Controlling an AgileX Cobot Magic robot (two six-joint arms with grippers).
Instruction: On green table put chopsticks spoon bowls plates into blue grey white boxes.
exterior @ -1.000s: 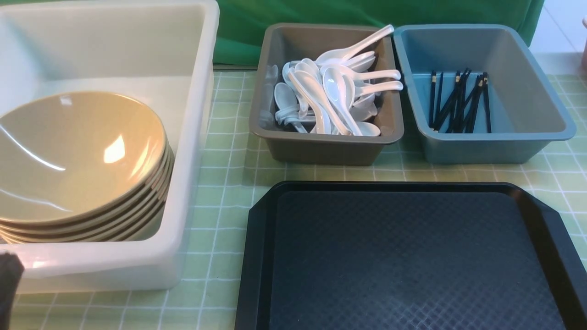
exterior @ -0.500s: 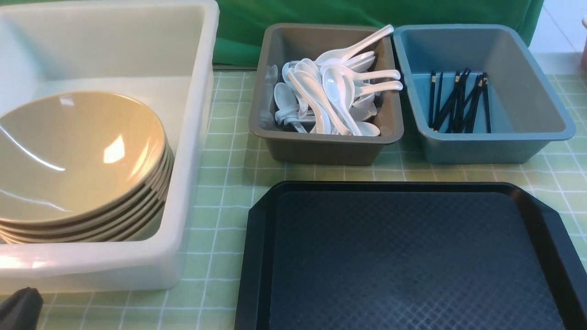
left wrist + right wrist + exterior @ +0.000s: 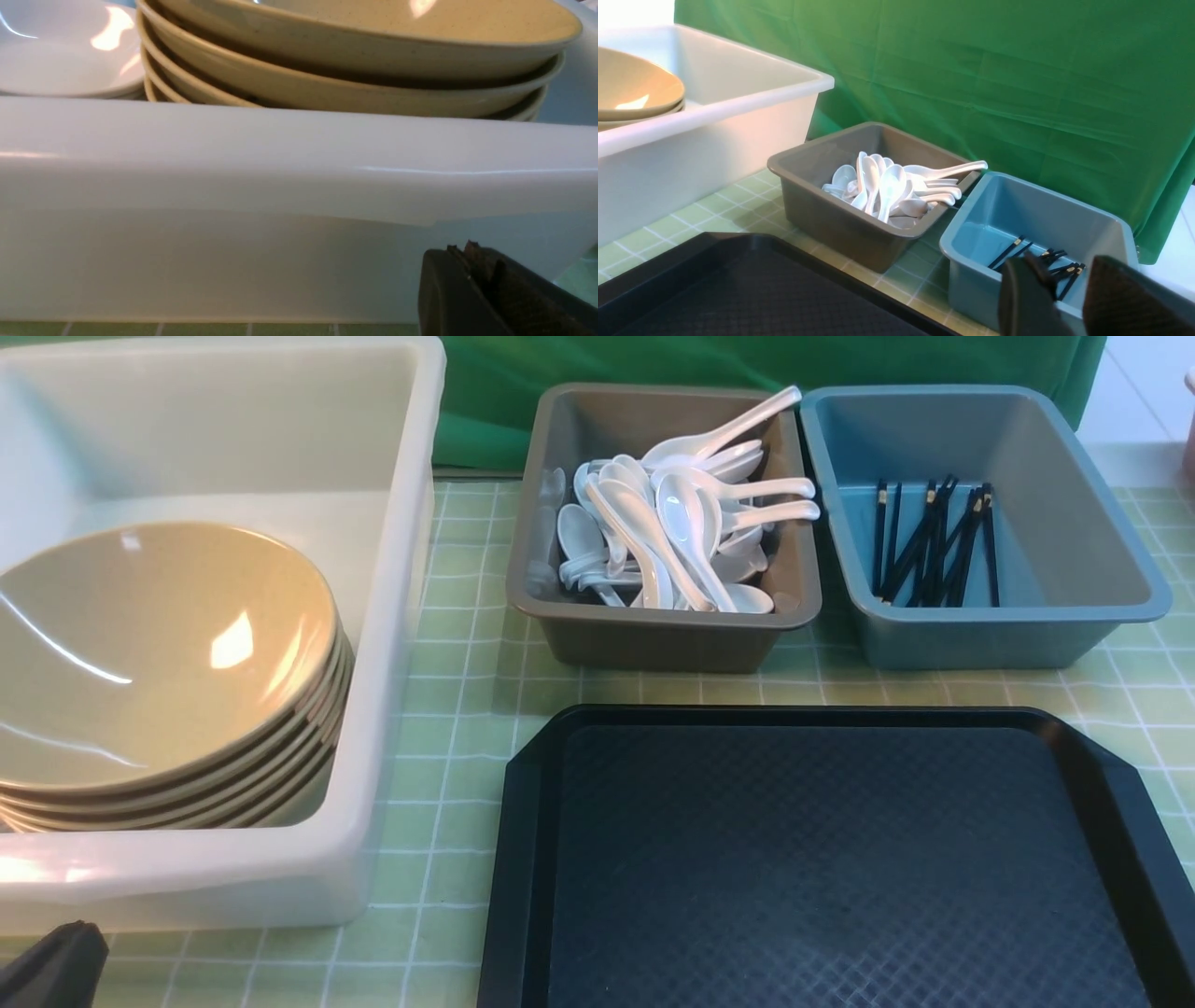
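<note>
On the green table [image 3: 467,691], the white box [image 3: 401,616] holds a stack of tan bowls [image 3: 159,653]. The left wrist view shows a white plate [image 3: 65,60] beside that stack. White spoons [image 3: 672,532] fill the grey box [image 3: 653,635], and black chopsticks [image 3: 934,546] lie in the blue box [image 3: 980,635]. My left gripper [image 3: 467,249] is shut and empty, low in front of the white box's near wall; only its tip [image 3: 56,966] shows in the front view. My right gripper [image 3: 1064,261] is open and empty, on the near side of the blue box [image 3: 1036,219].
A flat black textured tray [image 3: 840,859] lies in front of the grey and blue boxes with nothing on it. A dark green cloth backdrop [image 3: 653,359] hangs behind the boxes. The table runs on past the blue box.
In the front view the left gripper's tip has dropped and shifted slightly right at the lower left corner. Nothing else has moved.
</note>
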